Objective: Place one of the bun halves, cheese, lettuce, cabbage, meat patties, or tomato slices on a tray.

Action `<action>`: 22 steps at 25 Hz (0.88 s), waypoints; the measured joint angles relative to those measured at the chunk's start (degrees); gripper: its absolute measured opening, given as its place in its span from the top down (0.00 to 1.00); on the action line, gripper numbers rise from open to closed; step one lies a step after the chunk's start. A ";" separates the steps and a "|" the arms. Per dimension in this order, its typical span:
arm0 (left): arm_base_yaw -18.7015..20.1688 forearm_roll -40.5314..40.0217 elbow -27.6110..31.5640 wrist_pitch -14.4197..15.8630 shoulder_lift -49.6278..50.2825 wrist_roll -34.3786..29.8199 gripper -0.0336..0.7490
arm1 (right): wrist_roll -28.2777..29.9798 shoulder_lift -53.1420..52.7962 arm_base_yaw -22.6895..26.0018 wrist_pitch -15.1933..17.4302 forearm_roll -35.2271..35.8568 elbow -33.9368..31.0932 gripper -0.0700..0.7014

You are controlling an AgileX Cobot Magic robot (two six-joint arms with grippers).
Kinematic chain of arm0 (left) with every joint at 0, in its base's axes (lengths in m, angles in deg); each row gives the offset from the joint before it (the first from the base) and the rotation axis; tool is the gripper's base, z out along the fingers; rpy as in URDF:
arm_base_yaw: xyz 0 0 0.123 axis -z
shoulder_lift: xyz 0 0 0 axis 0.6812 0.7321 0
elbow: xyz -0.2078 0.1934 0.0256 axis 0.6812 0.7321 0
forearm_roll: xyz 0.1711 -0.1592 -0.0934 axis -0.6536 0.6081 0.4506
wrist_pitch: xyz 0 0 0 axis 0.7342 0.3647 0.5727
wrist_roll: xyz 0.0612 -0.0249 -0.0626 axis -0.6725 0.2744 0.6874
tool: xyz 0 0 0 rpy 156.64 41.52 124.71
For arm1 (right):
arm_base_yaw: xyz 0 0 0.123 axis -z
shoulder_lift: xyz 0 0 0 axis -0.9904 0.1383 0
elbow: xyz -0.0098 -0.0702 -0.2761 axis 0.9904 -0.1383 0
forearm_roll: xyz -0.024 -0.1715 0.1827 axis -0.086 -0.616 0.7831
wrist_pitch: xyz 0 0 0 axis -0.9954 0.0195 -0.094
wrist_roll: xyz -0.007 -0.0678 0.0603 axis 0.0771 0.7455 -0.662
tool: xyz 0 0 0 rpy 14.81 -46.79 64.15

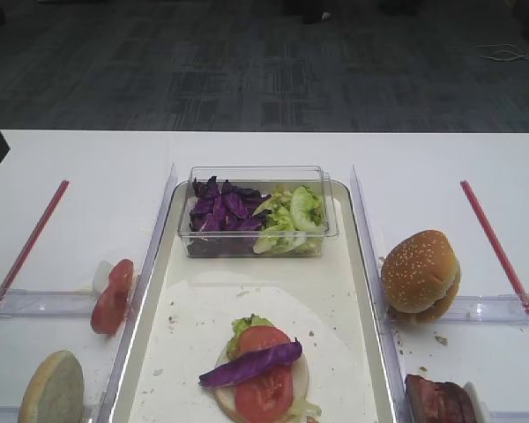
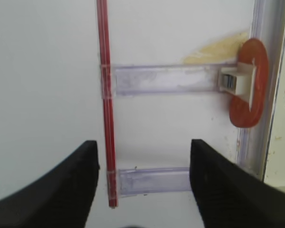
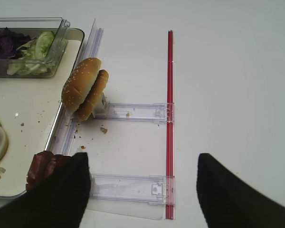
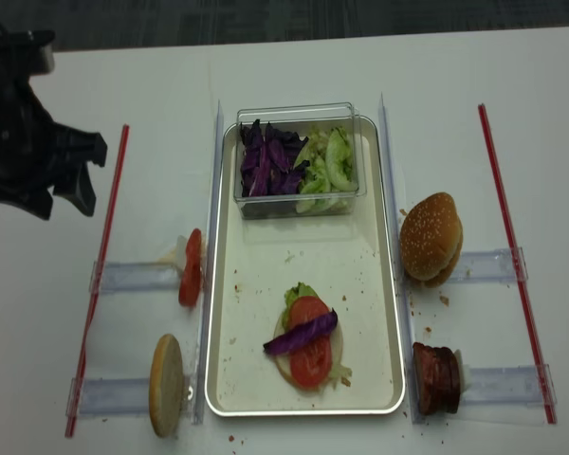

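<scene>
The left gripper (image 2: 142, 185) hangs with jaws apart and empty over the tabletop (image 1: 476, 167), the upright tomato slice (image 2: 249, 83) ahead to its right, long axis along the tray (image 2: 280, 156) rim. The right gripper (image 3: 142, 190), jaws also apart, sits nearest the meat patties (image 3: 43, 167), half hidden behind one finger.

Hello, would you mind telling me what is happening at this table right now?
A two-armed robot is assembling a burger on the tray. So far a bun half carries lettuce, a tomato slice and a strip of cabbage on top. Neither arm holds anything at this moment: the left gripper hangs open over the rails near the spare tomato slice, and the right gripper is open near the meat patties. A sesame bun waits on the right.
</scene>
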State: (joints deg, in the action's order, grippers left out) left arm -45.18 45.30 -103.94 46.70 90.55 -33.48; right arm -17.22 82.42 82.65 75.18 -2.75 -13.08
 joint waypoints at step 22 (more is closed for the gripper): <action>0.00 0.05 30.85 -3.80 -27.35 -0.37 0.44 | 0.00 0.00 0.00 0.00 0.00 0.00 0.28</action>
State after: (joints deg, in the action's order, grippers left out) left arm -45.18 45.35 -73.09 42.90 63.20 -33.86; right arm -17.22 82.42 82.65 75.18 -2.75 -13.08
